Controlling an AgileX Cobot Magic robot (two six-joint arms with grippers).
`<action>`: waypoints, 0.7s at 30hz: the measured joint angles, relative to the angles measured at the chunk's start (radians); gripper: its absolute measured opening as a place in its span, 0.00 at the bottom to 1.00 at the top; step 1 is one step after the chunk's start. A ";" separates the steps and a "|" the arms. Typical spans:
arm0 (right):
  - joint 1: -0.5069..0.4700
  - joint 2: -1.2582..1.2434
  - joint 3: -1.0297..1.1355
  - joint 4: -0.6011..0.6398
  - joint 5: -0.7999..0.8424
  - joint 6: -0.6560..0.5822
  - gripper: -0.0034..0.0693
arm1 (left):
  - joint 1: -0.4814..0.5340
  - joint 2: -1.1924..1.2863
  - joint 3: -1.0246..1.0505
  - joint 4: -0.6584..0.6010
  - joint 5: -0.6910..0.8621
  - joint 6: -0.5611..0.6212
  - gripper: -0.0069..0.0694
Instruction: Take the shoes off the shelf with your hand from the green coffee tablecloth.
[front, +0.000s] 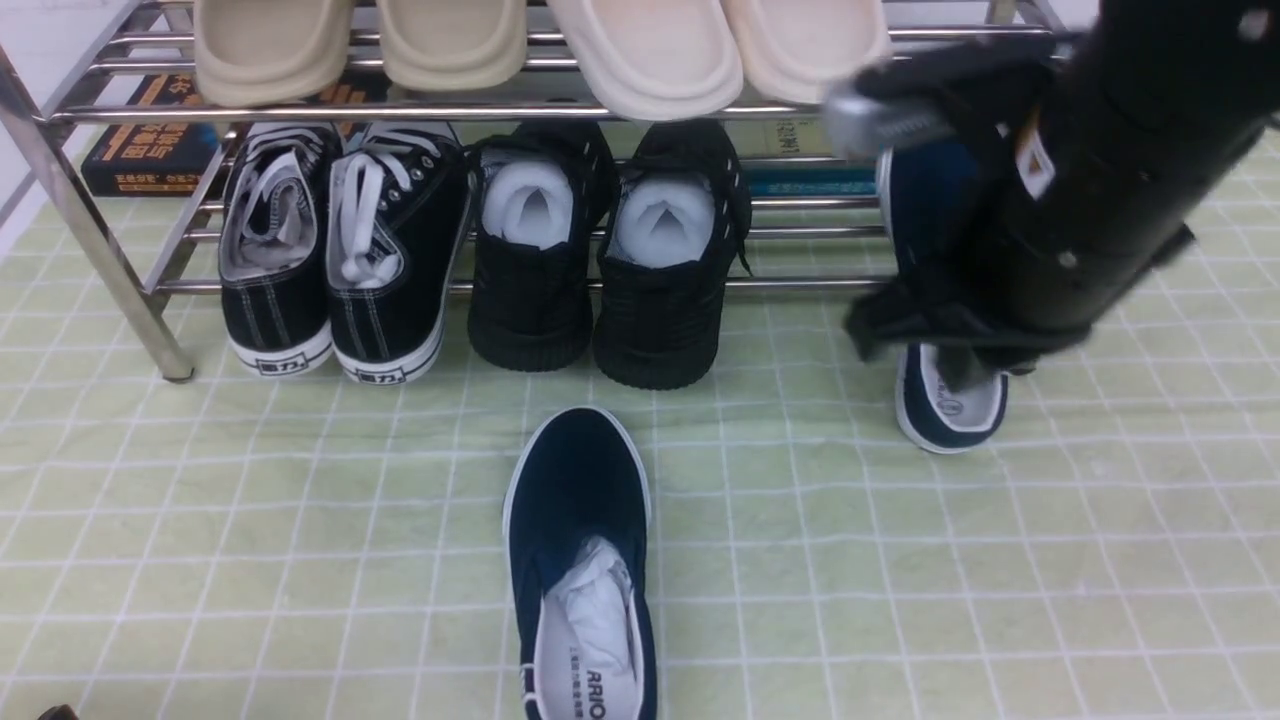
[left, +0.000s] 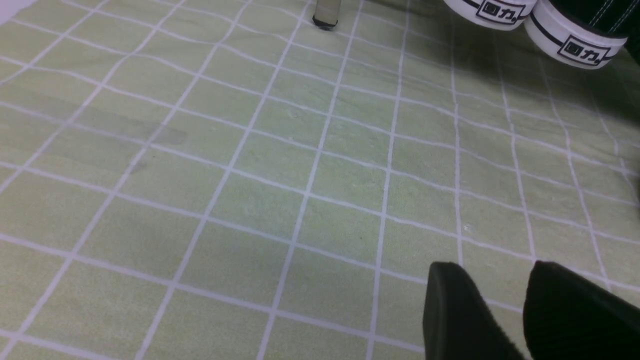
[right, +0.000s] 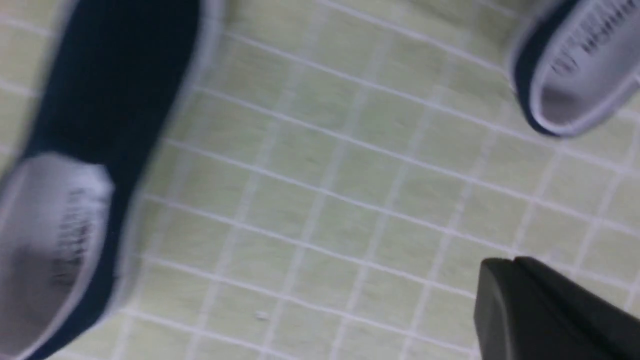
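Observation:
One navy-blue shoe (front: 580, 570) lies on the green cloth (front: 300, 520) at the front middle, stuffed with white paper. The other navy shoe (front: 950, 410) is at the right end of the steel shelf (front: 90, 230). Its heel shows over the cloth and its front reaches to the lower tier, mostly hidden by my black right arm (front: 1100, 180). In the blurred right wrist view my right gripper (right: 515, 261) is shut on nothing above bare cloth, with one navy shoe (right: 100, 125) and the other's heel (right: 565, 75) apart from it. My left gripper (left: 492, 265) stands open and empty over the cloth.
The lower tier holds black lace-up sneakers (front: 330, 250) and all-black shoes (front: 610, 260). Beige slippers (front: 540, 45) sit on the top tier. Books (front: 150, 150) lie behind the shelf. A shelf foot (left: 326, 15) and the sneakers' white heels (left: 575, 42) are beyond my left gripper.

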 joint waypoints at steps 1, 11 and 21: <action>-0.014 0.010 0.018 0.000 -0.021 0.005 0.03 | 0.000 0.000 0.000 0.000 0.000 0.000 0.41; -0.110 0.164 0.052 -0.115 -0.368 0.031 0.36 | 0.000 0.000 0.000 0.000 0.000 0.000 0.41; -0.138 0.248 0.052 -0.244 -0.480 0.160 0.73 | 0.000 0.000 0.000 0.000 0.000 0.000 0.41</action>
